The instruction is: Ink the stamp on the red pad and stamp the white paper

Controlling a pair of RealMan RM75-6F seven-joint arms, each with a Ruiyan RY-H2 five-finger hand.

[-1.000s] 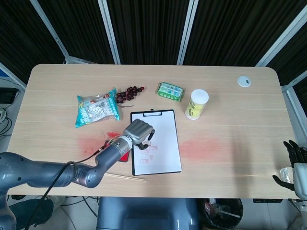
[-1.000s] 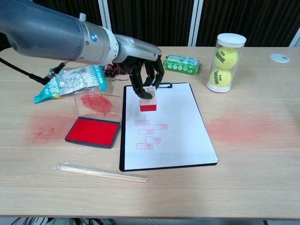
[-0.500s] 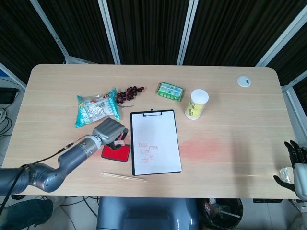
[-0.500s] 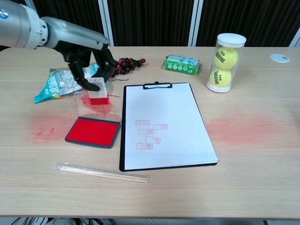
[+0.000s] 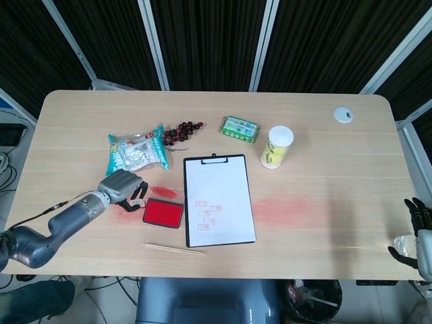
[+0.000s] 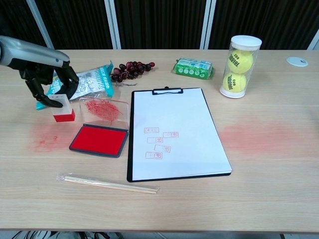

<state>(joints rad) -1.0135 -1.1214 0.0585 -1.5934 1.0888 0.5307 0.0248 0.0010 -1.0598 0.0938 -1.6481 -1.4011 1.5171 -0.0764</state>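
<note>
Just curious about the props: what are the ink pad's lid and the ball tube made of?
Both look like clear plastic. The ink pad's lid shows the table through red smears; the ball tube shows its yellow balls, under a white cap.

The support surface is a light wooden table (image 6: 279, 164) with rounded corners. It carries two faint red stains: one at the near left (image 6: 46, 140), one right of centre (image 6: 251, 135).

Items lying directly on the table:
- Black clipboard (image 6: 130, 149) with white paper (image 6: 187, 129), centre.
- Open red ink pad (image 6: 98, 140), just left of the clipboard, its clear lid (image 6: 103, 109) raised behind it.
- Wrapped chopsticks (image 6: 107, 184), near edge, left of centre.
- Snack bag (image 6: 87, 82), far left.
- Dark grapes (image 6: 130, 69), right of the bag.
- Green packet (image 6: 194, 68), far centre.
- Tennis ball tube (image 6: 239, 59), upright, right of the packet.
- White disc (image 6: 297, 61), far right corner.
</note>
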